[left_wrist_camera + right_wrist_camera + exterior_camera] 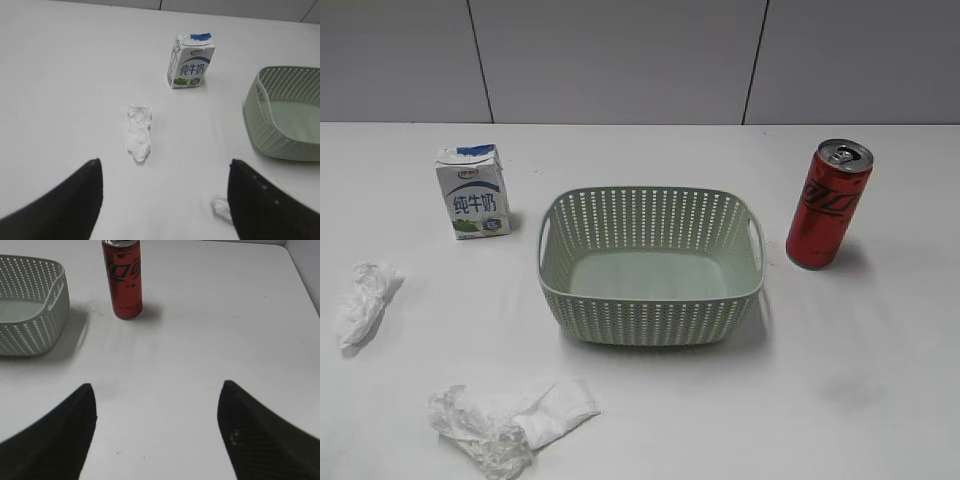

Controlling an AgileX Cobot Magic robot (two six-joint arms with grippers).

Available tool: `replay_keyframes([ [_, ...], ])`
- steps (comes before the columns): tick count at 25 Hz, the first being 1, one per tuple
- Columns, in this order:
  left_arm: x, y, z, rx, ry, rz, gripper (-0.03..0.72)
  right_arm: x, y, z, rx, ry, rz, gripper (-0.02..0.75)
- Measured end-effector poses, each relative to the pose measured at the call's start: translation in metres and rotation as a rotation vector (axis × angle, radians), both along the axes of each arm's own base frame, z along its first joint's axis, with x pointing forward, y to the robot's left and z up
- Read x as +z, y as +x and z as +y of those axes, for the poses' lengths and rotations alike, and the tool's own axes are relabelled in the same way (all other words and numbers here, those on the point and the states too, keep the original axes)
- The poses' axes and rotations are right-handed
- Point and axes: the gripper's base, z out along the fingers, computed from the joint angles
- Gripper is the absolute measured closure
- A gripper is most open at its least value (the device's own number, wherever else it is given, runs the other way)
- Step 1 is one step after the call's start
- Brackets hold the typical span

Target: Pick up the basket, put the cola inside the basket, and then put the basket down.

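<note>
The pale green slotted basket (pixel 651 268) stands empty in the middle of the white table; it also shows in the left wrist view (pixel 285 120) and the right wrist view (pixel 30 305). The red cola can (pixel 828 204) stands upright to the basket's right, apart from it, and shows in the right wrist view (pixel 122 279). My left gripper (pixel 164 167) is open and empty above the table, left of the basket. My right gripper (pixel 157 390) is open and empty, in front of the can. Neither gripper shows in the exterior view.
A white-and-blue milk carton (pixel 472 191) stands left of the basket, also in the left wrist view (pixel 190 61). Crumpled white wrappers lie at the left (pixel 364 302) and front left (pixel 510 420); one lies ahead of my left gripper (pixel 138 132).
</note>
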Motion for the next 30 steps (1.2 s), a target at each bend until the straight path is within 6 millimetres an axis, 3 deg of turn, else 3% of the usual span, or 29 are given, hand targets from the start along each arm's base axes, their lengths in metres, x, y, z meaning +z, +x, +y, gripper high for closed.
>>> replay_keyframes([
  [15,0.012,0.107,-0.022,-0.018,-0.003,0.347,0.1,-0.001,0.0,0.0,0.002,0.003,0.003,0.165],
  [30,-0.011,0.195,-0.057,-0.081,-0.063,0.63,0.1,-0.001,0.0,0.0,0.002,0.003,0.002,0.165],
])
